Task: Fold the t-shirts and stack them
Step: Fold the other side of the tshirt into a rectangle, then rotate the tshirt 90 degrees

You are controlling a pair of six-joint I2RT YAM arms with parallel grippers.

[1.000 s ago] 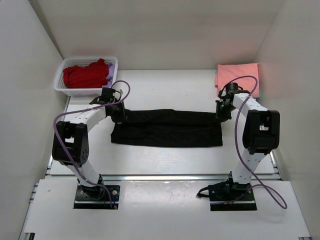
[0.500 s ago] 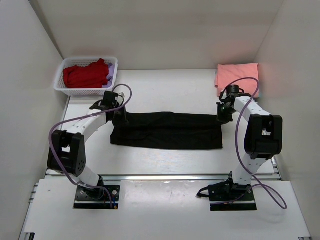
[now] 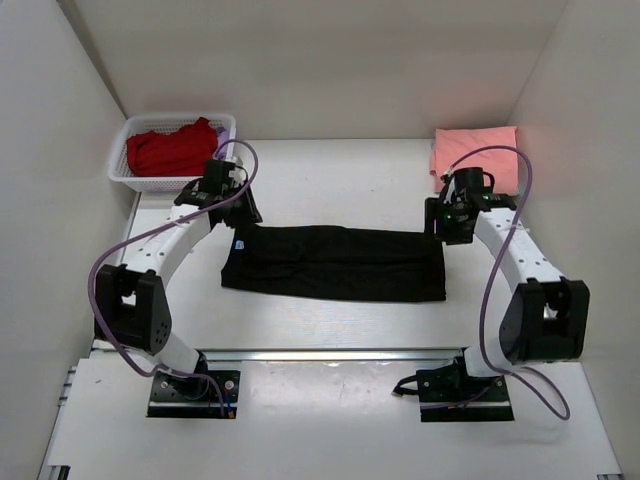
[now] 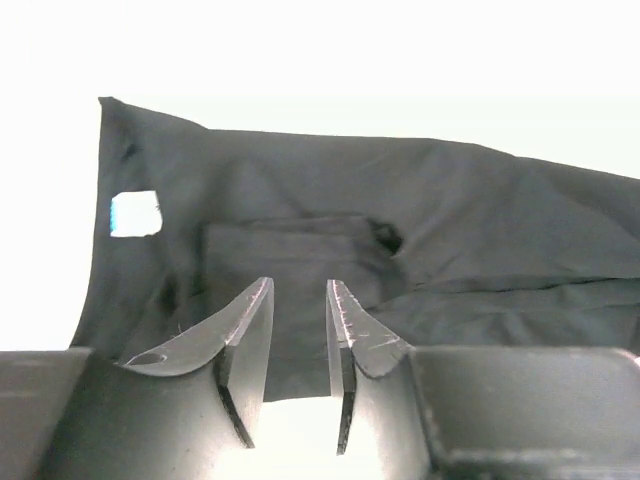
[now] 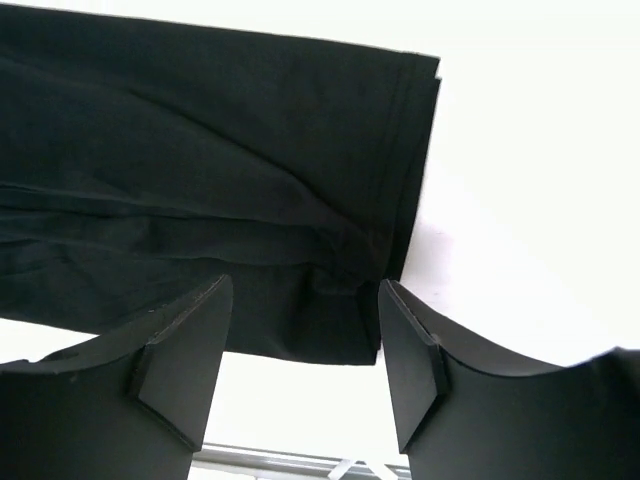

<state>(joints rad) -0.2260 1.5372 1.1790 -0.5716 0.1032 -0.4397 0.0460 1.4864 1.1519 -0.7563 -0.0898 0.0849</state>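
A black t-shirt lies mid-table, folded into a long strip, with its blue-white neck label at the left end. My left gripper hovers just behind that end, open and holding nothing. In the left wrist view the fingers stand apart over the black fabric and the label. My right gripper is at the strip's right end, open and empty. Its wrist view shows wide jaws above the shirt's corner. A folded salmon-pink t-shirt lies at the back right.
A white lattice basket at the back left holds a red t-shirt, with a bit of lilac t-shirt at its right side. White walls enclose the table on the left, back and right. Purple cables loop off both arms.
Both grippers have opened and let go of the black t-shirt's far edge. They lifted and drew back from it slightly. The shirt now lies flat as a strip.
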